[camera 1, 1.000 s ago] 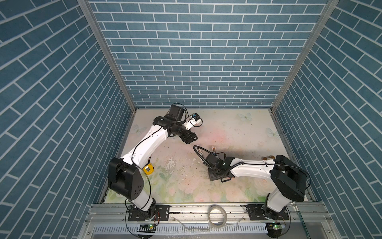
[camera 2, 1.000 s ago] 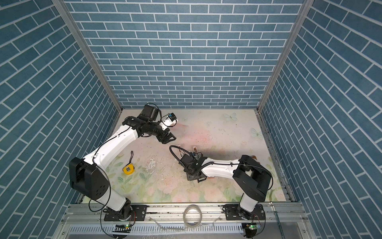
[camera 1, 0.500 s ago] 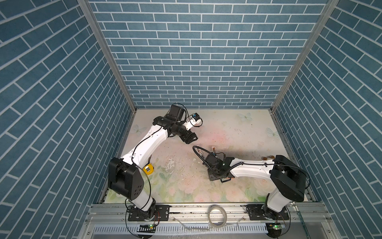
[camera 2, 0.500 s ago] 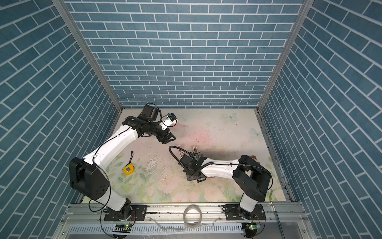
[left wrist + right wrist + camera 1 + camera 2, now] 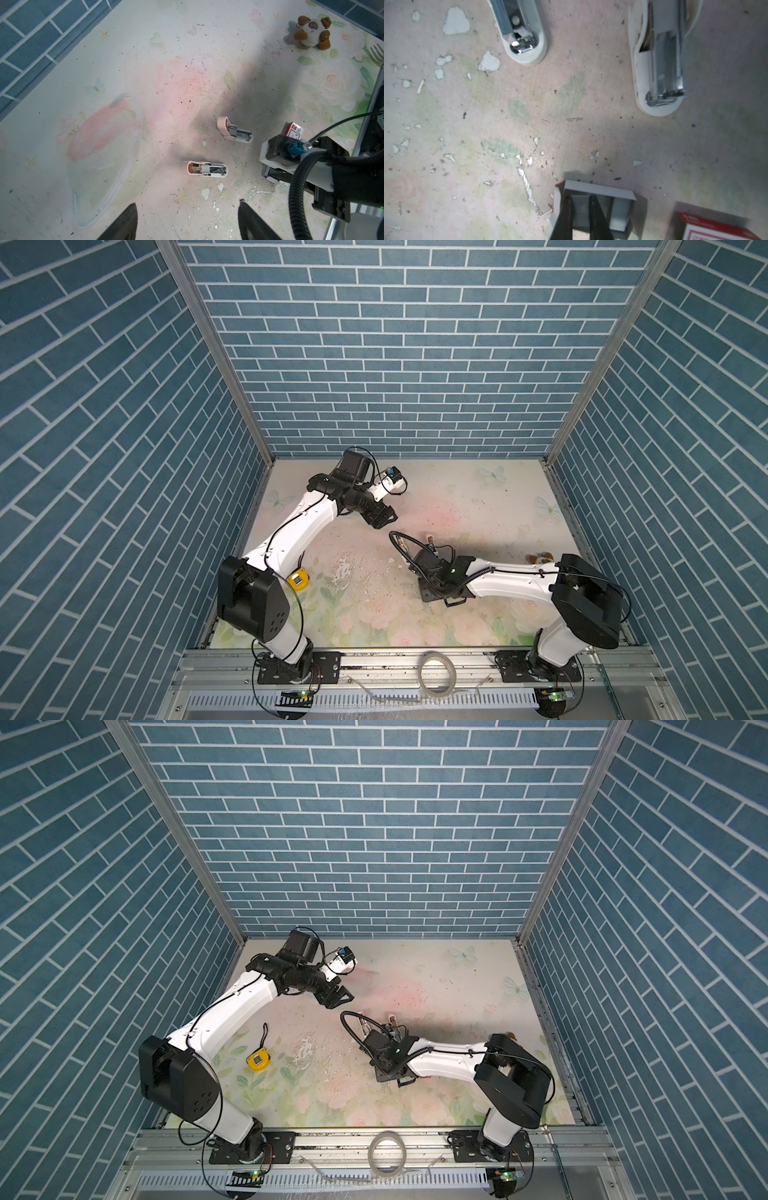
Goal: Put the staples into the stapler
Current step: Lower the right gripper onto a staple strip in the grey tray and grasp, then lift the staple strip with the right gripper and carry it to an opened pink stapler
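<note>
Worn floral matting (image 5: 508, 128) covers the table, boxed in by blue brick-patterned walls (image 5: 395, 364). The right gripper (image 5: 580, 200) has its two black fingers (image 5: 566, 214) drawn close together, pinching a grey block of staples (image 5: 581, 212) that sits inside an open cardboard tray (image 5: 598, 189). A second block (image 5: 620, 216) of the same grey strips lies in that tray, just beside the pinched one. Near the tray sits a red-and-white box (image 5: 716, 228). Beyond the tray and apart from it lie two opened staplers with their metal channels showing: the stapler (image 5: 660, 62) on the tray's box side, and a second stapler (image 5: 523, 31) off the tray's other side. The left gripper (image 5: 187, 202) hangs farther from the tray than both staplers, its fingers spread wide with nothing between them. Well away from the tray lie a small plush toy (image 5: 311, 33) and a yellow tape measure (image 5: 257, 1061).
</note>
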`<state>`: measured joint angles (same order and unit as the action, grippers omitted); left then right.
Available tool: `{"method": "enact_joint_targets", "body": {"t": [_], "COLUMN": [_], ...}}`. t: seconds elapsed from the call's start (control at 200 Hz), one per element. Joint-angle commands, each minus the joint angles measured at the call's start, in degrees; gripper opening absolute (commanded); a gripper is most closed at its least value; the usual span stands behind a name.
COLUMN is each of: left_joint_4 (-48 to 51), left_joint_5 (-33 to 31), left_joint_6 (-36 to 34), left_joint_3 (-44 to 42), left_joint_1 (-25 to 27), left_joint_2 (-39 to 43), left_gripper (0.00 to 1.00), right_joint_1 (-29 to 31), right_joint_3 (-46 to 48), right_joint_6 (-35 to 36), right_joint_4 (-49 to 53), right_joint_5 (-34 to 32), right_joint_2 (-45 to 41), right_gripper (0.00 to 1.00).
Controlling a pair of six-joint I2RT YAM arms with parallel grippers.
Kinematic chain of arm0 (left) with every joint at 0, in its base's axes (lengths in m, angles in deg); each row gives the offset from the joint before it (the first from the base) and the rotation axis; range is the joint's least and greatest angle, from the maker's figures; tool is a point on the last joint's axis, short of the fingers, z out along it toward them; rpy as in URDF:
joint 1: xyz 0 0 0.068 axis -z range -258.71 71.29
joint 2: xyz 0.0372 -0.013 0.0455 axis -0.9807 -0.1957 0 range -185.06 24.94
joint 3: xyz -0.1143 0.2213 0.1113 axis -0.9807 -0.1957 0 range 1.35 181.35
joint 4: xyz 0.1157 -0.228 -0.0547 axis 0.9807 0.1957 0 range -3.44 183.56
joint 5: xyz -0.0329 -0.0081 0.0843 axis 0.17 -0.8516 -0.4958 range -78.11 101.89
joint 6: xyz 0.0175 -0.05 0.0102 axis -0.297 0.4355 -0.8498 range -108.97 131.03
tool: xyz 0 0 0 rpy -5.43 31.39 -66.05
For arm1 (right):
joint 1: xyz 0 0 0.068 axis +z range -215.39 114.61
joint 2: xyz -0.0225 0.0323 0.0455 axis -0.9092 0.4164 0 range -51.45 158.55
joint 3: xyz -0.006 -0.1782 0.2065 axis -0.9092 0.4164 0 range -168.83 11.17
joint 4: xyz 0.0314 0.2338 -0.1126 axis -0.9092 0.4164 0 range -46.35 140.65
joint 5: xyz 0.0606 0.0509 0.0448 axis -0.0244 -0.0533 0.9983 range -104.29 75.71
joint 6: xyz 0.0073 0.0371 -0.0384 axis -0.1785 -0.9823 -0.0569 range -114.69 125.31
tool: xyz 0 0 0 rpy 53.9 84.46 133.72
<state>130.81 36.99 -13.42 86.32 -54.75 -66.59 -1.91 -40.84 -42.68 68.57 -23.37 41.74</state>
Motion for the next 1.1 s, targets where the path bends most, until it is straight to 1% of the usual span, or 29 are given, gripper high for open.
{"method": "enact_joint_targets", "body": {"t": [0.0,0.225,0.34,0.63,0.825,1.095], "left_joint_4": [0.84,1.97,2.8,4.0,4.42,5.29], "left_joint_5": [0.04,0.12,0.38,1.81,2.45,2.54], "left_joint_6": [-0.16,-0.42,-0.51,0.48,1.07,1.24], "left_joint_3": [1.84,2.84,3.84,5.34,5.18,3.27], "left_joint_1": [-0.24,-0.51,-1.47,-4.18,-6.32,-9.68], "left_joint_2": [-0.5,-0.44,-0.29,0.89,2.64,6.52], "left_gripper": [0.77,0.77,0.77,0.77,0.77,0.77], "right_joint_1": [0.38,0.5,0.51,0.36,-0.5,-2.83], "right_joint_3": [0.24,0.95,1.12,-1.7,-7.27,-14.3], "right_joint_6": [0.26,0.26,0.52,3.69,8.25,14.54], "right_joint_4": [1.77,2.08,2.8,2.84,2.17,-1.92], "right_joint_5": [-1.84,-1.47,-1.82,-0.32,0.28,2.55], "right_joint_2": [-1.43,-3.18,-4.6,-6.09,-3.34,2.7], "right_gripper": [0.03,0.03,0.03,0.03,0.04,0.04]}}
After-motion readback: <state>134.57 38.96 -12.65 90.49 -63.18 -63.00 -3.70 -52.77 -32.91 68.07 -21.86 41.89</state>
